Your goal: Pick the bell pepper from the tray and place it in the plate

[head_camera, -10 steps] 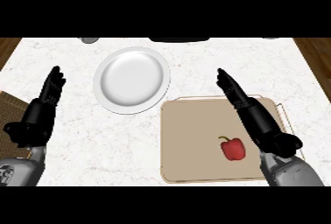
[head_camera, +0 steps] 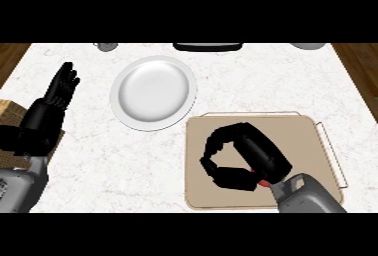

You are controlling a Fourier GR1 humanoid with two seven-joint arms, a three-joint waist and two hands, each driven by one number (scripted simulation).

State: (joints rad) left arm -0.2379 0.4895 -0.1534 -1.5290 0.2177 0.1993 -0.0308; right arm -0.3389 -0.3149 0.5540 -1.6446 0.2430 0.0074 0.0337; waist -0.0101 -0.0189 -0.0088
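Observation:
A beige tray lies at the lower right of the marble counter. My right hand is down over its middle, fingers curled in a ring. The red bell pepper shows only as a sliver at the wrist's edge; the rest is hidden under the hand. I cannot tell whether the fingers hold it. A white plate sits up and to the left of the tray, with nothing on it. My left hand rests open at the left edge, fingers up.
A dark round object, a small grey item and a pale dish line the far edge. A wooden block sits at the left edge beside my left forearm. Thin handles stick out on the tray's right side.
My right hand has swung from the tray's upper right down over the pepper and curled its fingers, hiding most of it. The left hand has moved slightly toward the far edge.

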